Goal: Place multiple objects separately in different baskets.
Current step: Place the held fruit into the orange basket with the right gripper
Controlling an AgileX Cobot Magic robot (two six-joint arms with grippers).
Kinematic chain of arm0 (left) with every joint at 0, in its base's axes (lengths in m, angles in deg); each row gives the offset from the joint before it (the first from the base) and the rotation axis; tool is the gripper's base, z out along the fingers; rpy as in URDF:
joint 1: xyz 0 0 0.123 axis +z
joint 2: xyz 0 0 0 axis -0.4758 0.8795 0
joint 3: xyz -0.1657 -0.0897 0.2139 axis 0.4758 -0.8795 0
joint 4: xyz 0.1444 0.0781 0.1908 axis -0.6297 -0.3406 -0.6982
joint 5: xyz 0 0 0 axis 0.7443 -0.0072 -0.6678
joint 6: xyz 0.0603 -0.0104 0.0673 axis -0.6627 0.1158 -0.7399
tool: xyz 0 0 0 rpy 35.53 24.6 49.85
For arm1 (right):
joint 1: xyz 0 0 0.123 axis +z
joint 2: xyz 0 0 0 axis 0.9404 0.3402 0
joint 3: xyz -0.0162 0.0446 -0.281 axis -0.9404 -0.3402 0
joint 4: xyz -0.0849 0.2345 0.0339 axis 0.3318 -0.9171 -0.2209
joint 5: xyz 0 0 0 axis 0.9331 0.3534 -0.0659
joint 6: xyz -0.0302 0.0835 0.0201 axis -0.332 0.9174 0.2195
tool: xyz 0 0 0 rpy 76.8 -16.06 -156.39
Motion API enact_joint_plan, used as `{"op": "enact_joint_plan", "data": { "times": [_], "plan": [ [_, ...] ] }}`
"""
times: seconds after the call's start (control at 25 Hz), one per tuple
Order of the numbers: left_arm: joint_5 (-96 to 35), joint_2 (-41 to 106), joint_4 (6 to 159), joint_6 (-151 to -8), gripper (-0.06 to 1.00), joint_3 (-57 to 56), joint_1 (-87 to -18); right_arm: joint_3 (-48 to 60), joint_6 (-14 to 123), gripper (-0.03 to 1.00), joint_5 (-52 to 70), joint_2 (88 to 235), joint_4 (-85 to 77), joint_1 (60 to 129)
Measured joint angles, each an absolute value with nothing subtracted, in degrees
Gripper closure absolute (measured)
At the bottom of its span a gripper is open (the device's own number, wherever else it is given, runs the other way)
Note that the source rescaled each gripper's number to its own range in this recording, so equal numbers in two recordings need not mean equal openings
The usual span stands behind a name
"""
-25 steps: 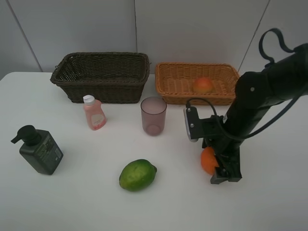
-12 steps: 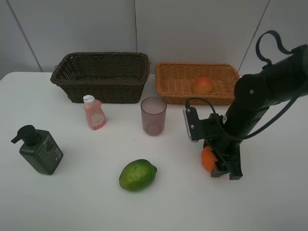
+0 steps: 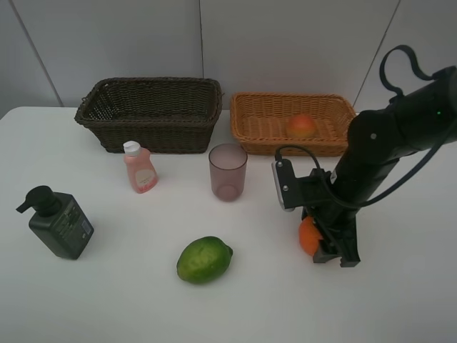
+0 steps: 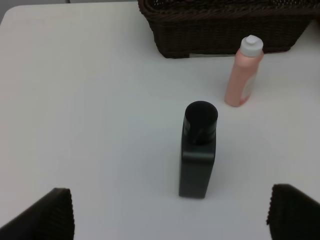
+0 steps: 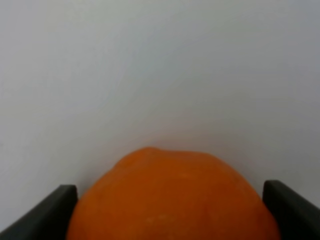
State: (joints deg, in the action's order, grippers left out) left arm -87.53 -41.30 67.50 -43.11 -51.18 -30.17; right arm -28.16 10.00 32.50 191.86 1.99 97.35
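Observation:
Low on the table at the right, my right gripper (image 3: 325,246) is shut on the orange (image 3: 307,236). In the right wrist view the orange (image 5: 172,195) fills the gap between both fingers. The left gripper (image 4: 170,215) is open, short of the dark green pump bottle (image 4: 199,155); beyond stand the pink bottle (image 4: 243,72) and the dark brown basket (image 4: 225,35). The peach-like fruit (image 3: 301,126) lies in the tan basket (image 3: 293,147). On the table sit the purplish cup (image 3: 228,172), the green fruit (image 3: 204,259), the pink bottle (image 3: 140,168) and the pump bottle (image 3: 60,223).
The dark brown basket (image 3: 153,123) and the tan basket stand side by side against the back wall. The right arm bends in from the right edge with a cable looped above it. The left arm does not show in the exterior high view.
The right gripper's fingers have shut on the orange. Over the last half second nothing has moved.

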Motion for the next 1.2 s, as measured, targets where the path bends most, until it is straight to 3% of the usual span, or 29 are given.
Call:
{"op": "enact_joint_plan", "data": {
  "times": [0.48,0.96,1.2],
  "plan": [
    [-87.53,-41.3,67.5,-43.11,-0.06,-51.18,-30.17,-25.15,13.08,0.58,38.3,191.04,-0.79,97.35],
    [-87.53,-41.3,67.5,-43.11,-0.06,-51.18,-30.17,3.16,65.18,0.58,56.09,193.85,8.12,97.35],
    [-87.53,-41.3,67.5,-43.11,-0.06,-51.18,-30.17,20.24,79.41,0.58,62.71,201.59,10.32,96.08]
  ]
}}
